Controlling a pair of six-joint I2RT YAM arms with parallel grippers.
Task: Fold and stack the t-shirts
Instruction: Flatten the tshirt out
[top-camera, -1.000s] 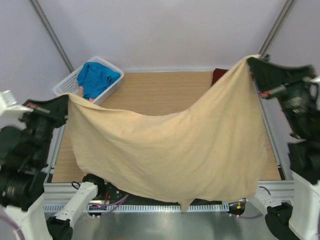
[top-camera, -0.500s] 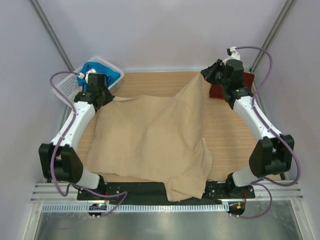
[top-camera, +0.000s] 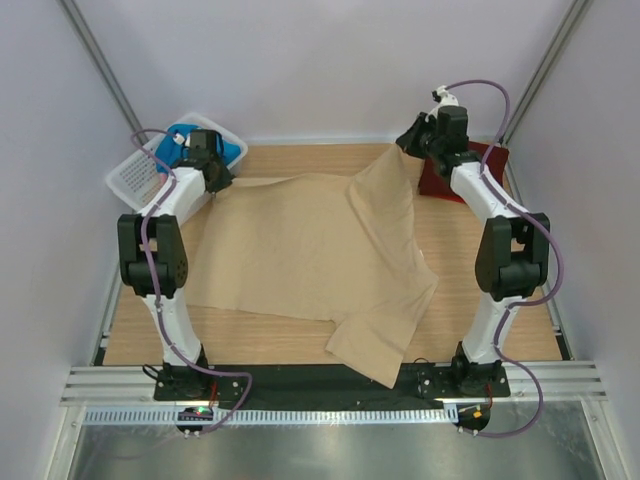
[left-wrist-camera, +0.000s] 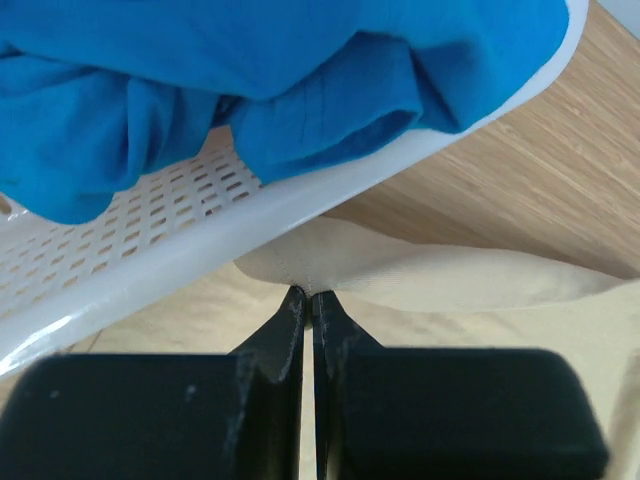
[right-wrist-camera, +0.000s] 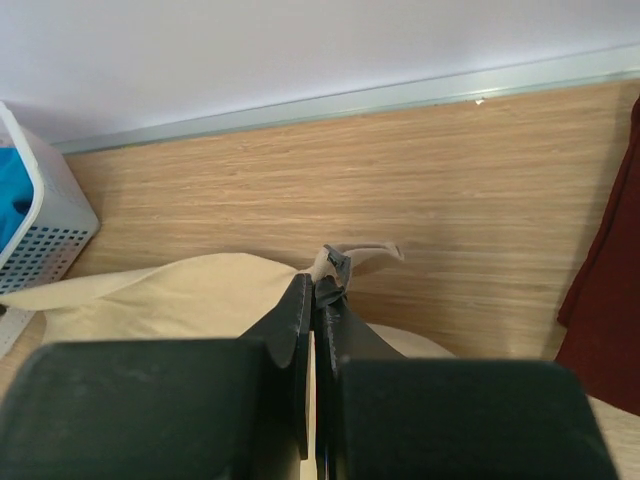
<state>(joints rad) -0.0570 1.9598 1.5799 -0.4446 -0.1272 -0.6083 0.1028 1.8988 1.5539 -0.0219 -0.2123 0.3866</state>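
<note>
The large tan t-shirt lies spread over the table, with its right part folded over and rumpled. My left gripper is at the shirt's far left corner, shut on the tan hem right beside the basket. At the far right corner my right gripper is shut on the tan cloth, pinching a small tag at its tips. A dark maroon t-shirt lies at the far right, partly behind the right arm. Inside the basket sits a bright blue t-shirt.
The white lattice basket stands at the far left corner, its rim just above the left fingers. The tan shirt's near flap reaches toward the table's front edge. Bare wood shows to the right of the shirt.
Both arms have dropped from raised positions and stretched to the table's far side. The tan t-shirt, hanging between them a second ago, now lies on the table.
</note>
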